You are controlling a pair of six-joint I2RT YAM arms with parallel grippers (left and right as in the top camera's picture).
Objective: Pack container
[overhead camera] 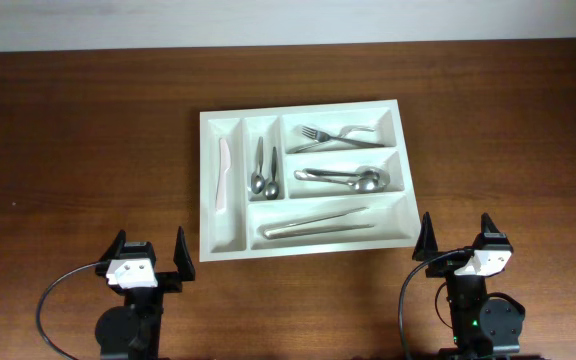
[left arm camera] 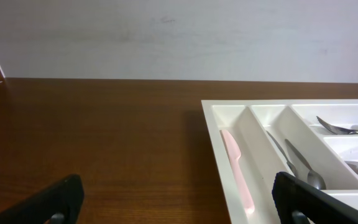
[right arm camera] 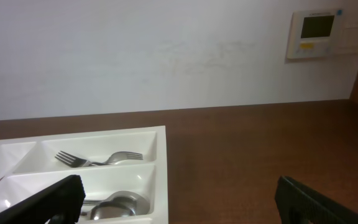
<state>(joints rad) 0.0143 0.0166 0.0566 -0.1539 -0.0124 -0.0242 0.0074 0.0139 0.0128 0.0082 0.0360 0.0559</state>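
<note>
Left gripper, right gripper, jaws spread, container ahead between them

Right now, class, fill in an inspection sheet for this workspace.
Surface: brown wooden table.
Job's things: white container holding a pink knife, teaspoons, forks, spoons and long utensils, each kind in its own compartment.
Clutter: nothing seen.
Grippers: left gripper and right gripper open, empty, apart from the container.
Cables: black left cable and right cable loop beside the arm bases.
Surroundings: pale wall; wall panel.
</note>
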